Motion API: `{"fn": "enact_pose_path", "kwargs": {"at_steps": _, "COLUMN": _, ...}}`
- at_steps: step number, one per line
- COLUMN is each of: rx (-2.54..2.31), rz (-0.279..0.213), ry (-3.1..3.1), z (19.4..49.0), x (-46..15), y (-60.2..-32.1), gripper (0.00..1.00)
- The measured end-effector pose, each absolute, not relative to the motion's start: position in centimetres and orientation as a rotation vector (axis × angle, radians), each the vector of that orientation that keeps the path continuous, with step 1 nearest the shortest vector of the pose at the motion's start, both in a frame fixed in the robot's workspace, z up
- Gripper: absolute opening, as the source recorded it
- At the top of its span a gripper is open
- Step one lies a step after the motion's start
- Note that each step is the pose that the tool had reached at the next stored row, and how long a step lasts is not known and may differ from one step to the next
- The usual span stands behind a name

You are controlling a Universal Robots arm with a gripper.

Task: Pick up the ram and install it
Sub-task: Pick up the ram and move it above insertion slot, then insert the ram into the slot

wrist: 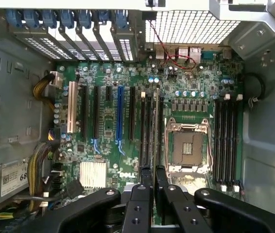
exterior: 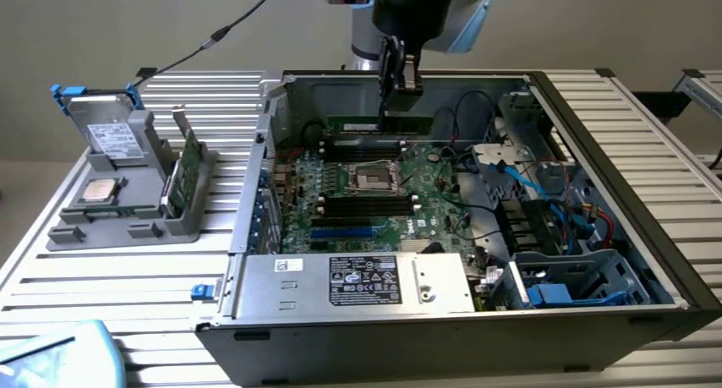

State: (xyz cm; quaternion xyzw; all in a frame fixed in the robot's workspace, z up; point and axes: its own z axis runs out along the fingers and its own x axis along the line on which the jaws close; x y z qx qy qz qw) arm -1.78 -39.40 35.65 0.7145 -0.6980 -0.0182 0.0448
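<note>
The ram [exterior: 374, 123] is a long narrow green stick that hangs level near the open top of the computer case [exterior: 631, 143], well above the motherboard [exterior: 390, 223]. My gripper [exterior: 398, 103] comes down from above and is shut on the stick's upper edge. In the wrist view the ram [wrist: 156, 121] shows edge-on as a thin strip running out from my gripper [wrist: 153, 175]. It lies in line with the black memory slots [wrist: 147, 127] beside the empty processor socket [wrist: 187, 148]. It does not touch a slot.
A grey tray [exterior: 113, 219] at the exterior view's left holds a drive [exterior: 111, 139], a square silver chip [exterior: 101, 188] and an upright green card [exterior: 186, 172]. The power supply [exterior: 361, 280] fills the case's near end. Blue cables [exterior: 553, 189] and a drive cage [exterior: 576, 278] lie at the exterior view's right.
</note>
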Motion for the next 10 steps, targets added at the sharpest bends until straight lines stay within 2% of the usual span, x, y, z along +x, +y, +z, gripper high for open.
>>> {"fn": "enact_pose_path", "kwargs": {"at_steps": 10, "rx": 2.182, "rz": -0.055, "ry": -2.133, "z": 35.61, "x": -1.82, "y": -39.40, "gripper": 0.14}}
